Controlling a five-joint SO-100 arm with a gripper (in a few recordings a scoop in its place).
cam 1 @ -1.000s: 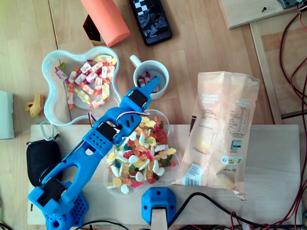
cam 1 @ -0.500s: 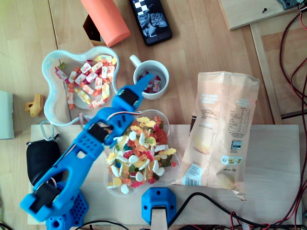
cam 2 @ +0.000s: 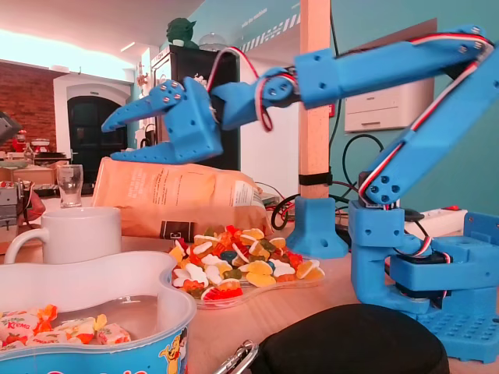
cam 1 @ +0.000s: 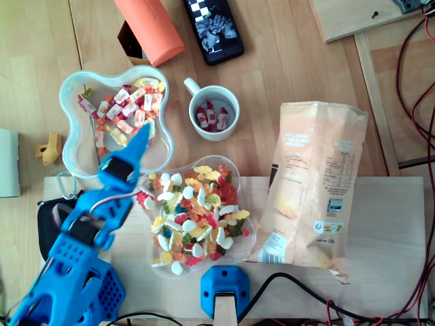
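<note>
Wood table (cam 1: 285, 68), light board (cam 1: 380, 224) across its near edge in overhead view.

Containers:
- Bowl (cam 1: 73, 157), clear, clover-shaped, upper left. Holds wrapped sweets (cam 1: 126, 112), mostly in its upper and right lobes; lower-left part bare. Nearest thing in fixed view (cam 2: 93, 304).
- Mug (cam 1: 212, 134), white, right of bowl, apart from it. A few wrapped sweets inside.
- Dish (cam 1: 231, 165), clear, below mug, partly on board. Heaped w/ gummies (cam 1: 197, 210).
- Bag (cam 1: 312, 176), flat, just right of dish.

Gripper (cam 1: 141, 132): blue, over bowl's lower-right lobe. Fixed view (cam 2: 111, 145) shows it well above table, jaws spread, nothing held.

Vs 1 s ago: gripper was over mug, hiding part of it. 0.5 s ago it was at mug's left rim, now swung left to bowl. Containers and bag unmoved.
</note>
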